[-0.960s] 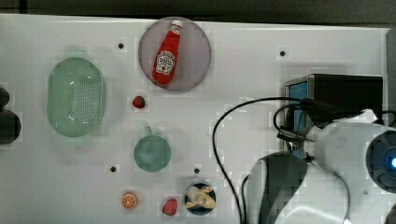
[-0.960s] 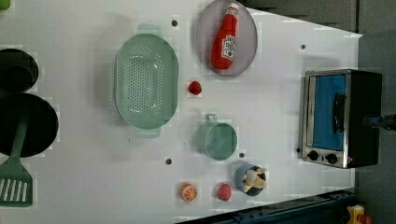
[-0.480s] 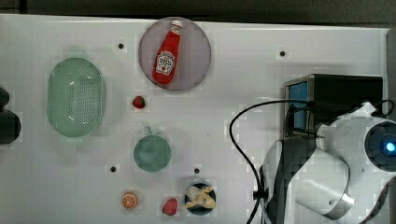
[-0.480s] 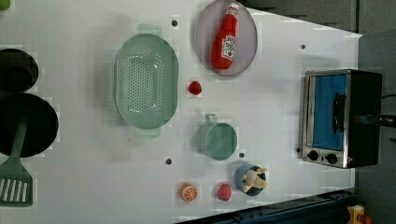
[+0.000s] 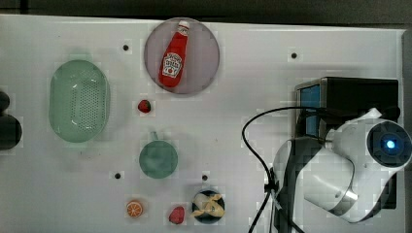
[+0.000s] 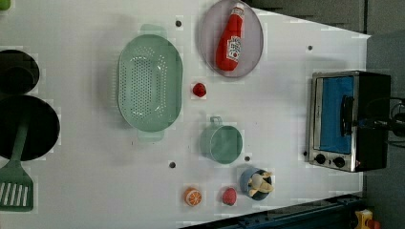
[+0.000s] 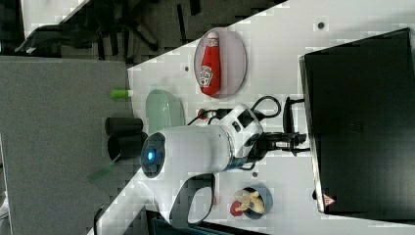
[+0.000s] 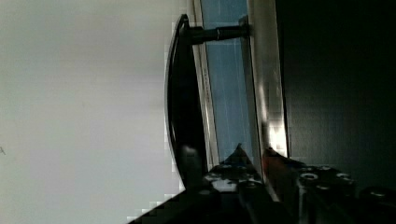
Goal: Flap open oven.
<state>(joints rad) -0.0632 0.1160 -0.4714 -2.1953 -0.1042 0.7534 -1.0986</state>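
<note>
The oven (image 6: 348,120) stood at the table's (image 5: 272,73) edge on the left view's right, door shut; I judged it heavy and rigid, its glass door fragile. I judged the dark bar handle (image 8: 180,98) the stiff, proper place to grasp. The gripper (image 7: 293,138) sat at that handle; its fingers were mostly closed, but I could not tell whether it held anything.

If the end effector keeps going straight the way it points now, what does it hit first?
Most likely the oven: in the wrist view the end effector sits right at the door handle, next to the blue glass and the silver top edge of the door. Depth is unclear, so the handle or the door frame could come first.
</note>
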